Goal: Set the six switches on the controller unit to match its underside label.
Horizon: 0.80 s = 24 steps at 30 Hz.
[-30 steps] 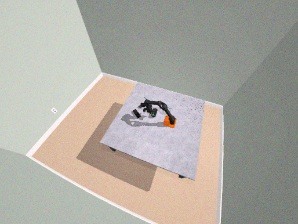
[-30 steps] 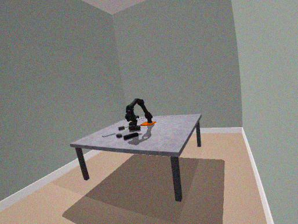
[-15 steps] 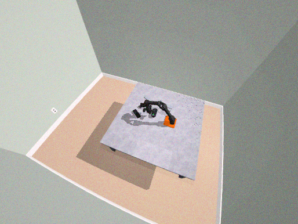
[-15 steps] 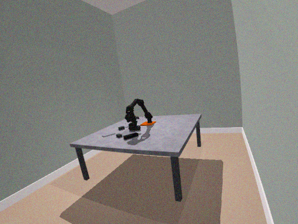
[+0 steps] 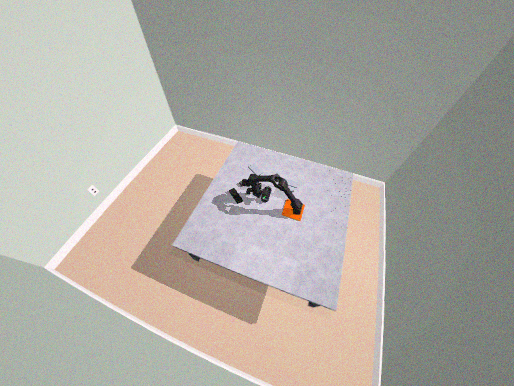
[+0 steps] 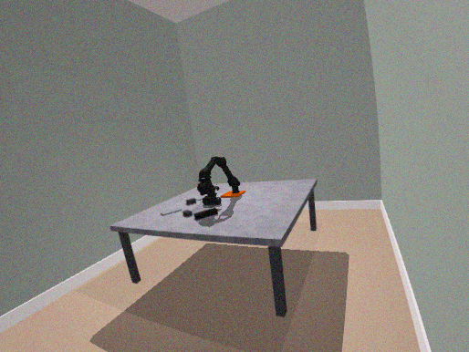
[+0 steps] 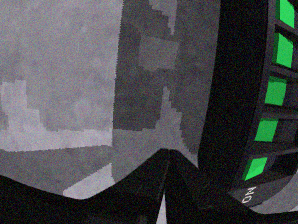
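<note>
The dark grey controller unit (image 5: 266,192) (image 6: 214,201) (image 7: 240,75) is on the bench with its switch side up. In the wrist view its long side wall stands at the right, and five green switch ends show beyond it, with an ON mark near the lower end. The rest of the switches are out of frame, and which ends are pressed down is hard to tell. Its underside label is hidden. My gripper (image 7: 167,157) is shut and empty, its tips low at the unit's side near the ON end. In the top and exterior views the gripper is small and dark against the unit.
A long dark block (image 5: 236,195) (image 6: 205,213) lies apart from the unit. A small dark part (image 6: 187,213), another dark module (image 6: 191,201) and a thin rod (image 6: 171,212) lie nearby. The arm's base stands on an orange plate (image 5: 287,210) (image 6: 241,194).
</note>
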Motion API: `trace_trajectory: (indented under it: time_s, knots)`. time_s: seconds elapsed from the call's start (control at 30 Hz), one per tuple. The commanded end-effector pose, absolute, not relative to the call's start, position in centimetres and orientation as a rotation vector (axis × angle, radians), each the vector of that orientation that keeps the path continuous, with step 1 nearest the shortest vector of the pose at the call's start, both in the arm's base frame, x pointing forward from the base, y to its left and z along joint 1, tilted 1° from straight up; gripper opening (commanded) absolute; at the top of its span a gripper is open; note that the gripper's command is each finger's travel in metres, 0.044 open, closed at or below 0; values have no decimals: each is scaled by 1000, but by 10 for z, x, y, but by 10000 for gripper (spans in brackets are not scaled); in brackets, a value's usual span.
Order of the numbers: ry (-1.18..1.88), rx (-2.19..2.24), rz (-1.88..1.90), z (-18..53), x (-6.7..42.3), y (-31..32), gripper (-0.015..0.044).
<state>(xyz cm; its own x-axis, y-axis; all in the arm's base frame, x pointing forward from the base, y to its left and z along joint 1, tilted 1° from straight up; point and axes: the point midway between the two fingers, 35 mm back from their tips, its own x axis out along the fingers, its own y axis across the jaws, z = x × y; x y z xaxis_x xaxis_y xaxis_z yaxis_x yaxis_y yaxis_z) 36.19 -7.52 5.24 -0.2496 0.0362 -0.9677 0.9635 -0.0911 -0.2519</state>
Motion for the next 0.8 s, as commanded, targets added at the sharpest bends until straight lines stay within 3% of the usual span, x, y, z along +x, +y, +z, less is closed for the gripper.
trace_trajectory:
  time_s: [0.0,0.77]
  knots:
    - [1377,1158,-1476,41,359,-75,0]
    - [1377,1158,-1476,32,354,-75,0]
